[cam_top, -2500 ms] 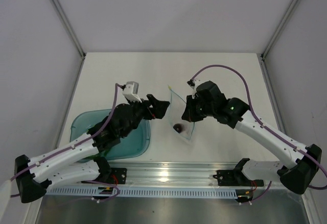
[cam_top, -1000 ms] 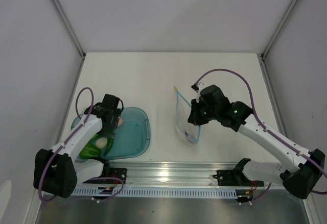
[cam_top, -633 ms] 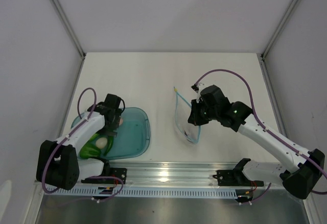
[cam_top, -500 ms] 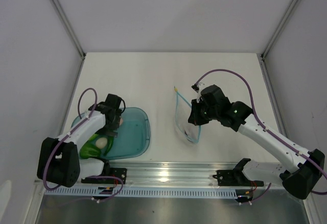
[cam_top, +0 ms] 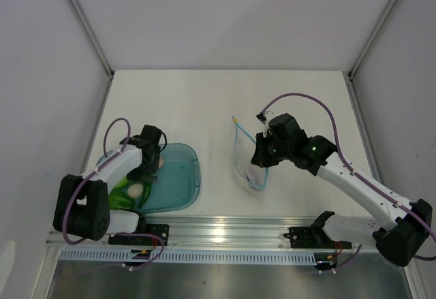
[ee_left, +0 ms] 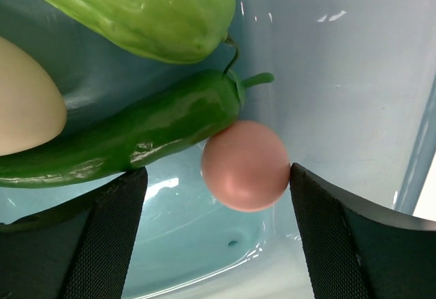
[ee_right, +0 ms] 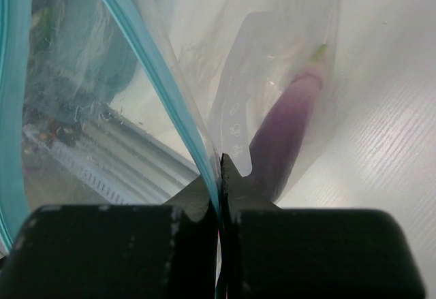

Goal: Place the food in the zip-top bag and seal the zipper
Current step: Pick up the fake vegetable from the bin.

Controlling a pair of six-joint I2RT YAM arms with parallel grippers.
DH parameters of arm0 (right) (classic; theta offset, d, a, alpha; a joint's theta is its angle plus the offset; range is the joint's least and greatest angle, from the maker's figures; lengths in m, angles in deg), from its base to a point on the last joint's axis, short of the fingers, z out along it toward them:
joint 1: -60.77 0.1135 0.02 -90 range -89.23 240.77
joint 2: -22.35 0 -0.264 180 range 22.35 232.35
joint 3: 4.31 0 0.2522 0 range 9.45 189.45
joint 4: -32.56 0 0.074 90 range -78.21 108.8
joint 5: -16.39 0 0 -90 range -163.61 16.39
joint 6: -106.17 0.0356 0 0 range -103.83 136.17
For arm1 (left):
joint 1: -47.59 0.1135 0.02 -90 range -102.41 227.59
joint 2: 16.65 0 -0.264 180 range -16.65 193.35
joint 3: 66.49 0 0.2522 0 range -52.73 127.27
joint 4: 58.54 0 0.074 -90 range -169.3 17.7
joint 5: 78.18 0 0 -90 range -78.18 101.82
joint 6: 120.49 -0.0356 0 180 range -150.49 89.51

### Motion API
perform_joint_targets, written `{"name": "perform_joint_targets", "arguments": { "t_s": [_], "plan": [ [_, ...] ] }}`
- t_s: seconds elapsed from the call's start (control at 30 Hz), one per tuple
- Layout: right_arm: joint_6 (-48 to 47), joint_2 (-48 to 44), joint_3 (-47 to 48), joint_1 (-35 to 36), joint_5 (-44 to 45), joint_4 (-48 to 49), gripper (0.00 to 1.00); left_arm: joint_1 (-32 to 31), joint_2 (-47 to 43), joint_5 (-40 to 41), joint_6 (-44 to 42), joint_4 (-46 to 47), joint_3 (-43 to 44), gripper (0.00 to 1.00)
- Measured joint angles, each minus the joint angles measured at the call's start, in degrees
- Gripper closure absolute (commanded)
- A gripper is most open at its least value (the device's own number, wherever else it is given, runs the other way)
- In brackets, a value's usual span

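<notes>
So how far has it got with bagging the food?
Done: the purple eggplant lies inside the zip-top bag, held at its edge by the shut right gripper. In hand: the open left gripper straddles a pink ball in the tray. Left: green pepper, pale green vegetable, cream egg, then sealing the zipper.

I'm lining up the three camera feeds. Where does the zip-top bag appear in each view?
Top external: the zip-top bag is mid-table, right of the teal tray, pinched by the right gripper.
Left wrist: not in it.
Right wrist: fills the upper frame, its zipper running down into the shut fingers.
Shared landmark: the right gripper, in the top and right wrist views.
</notes>
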Motion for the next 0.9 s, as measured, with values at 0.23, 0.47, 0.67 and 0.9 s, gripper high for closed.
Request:
{"name": "perform_joint_targets", "arguments": {
  "t_s": [0.23,0.47,0.67,0.9],
  "plan": [
    [0.0,0.0,-0.1,0.0,-0.3,0.1,1.0,0.3,2.2,0.0,0.7,0.5,0.0,0.28],
    [0.0,0.0,-0.6,0.0,-0.4,0.2,1.0,0.4,2.4,0.0,0.9,0.8,0.0,0.46],
    [0.0,-0.1,-0.7,-0.1,-0.5,0.3,1.0,0.4,2.2,0.0,0.8,0.9,-0.1,0.74],
    [0.1,-0.3,-0.7,-0.2,-0.5,0.3,1.0,0.3,-2.9,-1.7,-2.2,1.7,-2.3,0.94]
  ]
}}
